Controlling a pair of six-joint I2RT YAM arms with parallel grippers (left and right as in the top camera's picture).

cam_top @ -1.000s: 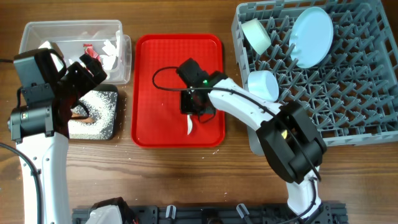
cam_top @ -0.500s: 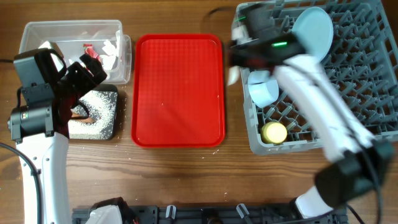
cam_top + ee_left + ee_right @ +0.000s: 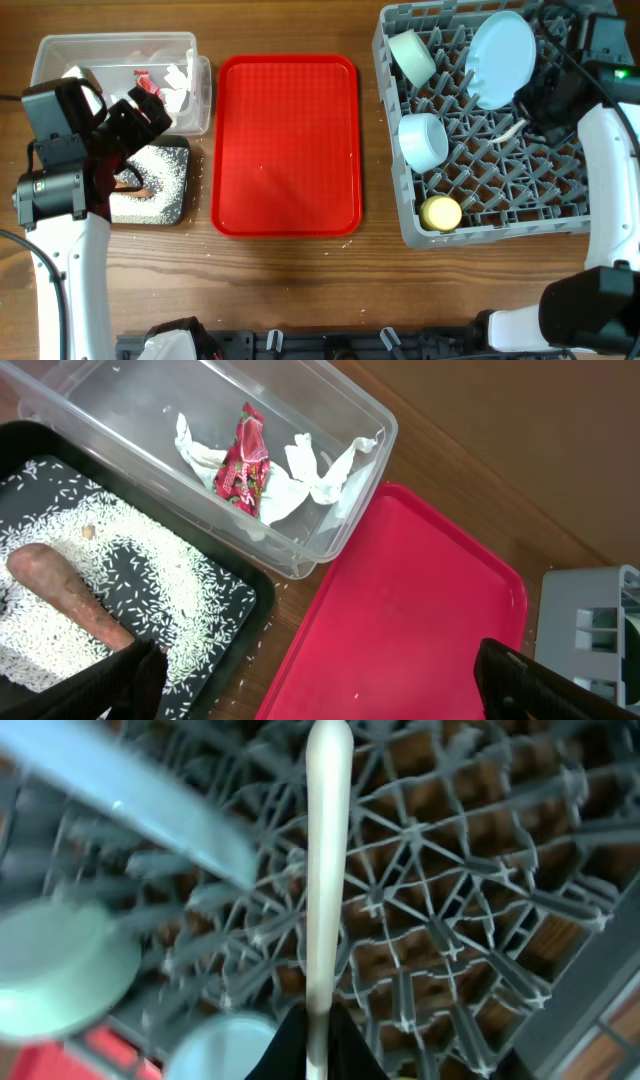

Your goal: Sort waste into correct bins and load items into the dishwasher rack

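Note:
My right gripper is shut on the white plastic spoon and holds it over the grey dishwasher rack, in front of the pale blue plate. In the right wrist view the spoon runs up from my shut fingers above the pegs. The whitish bowl, light blue bowl and yellow cup sit in the rack. My left gripper is open and empty above the bins. The clear tub holds the red wrapper and white paper. The black tray holds white grains and the carrot-like piece.
The flat red serving tray lies between the bins and the rack, with a stray grain or two on it. A few grains lie on the wood beside the black tray. The rack's corner shows at the right of the left wrist view.
My right arm has carried the spoon from the red serving tray across to the right side of the rack. The left arm has not moved.

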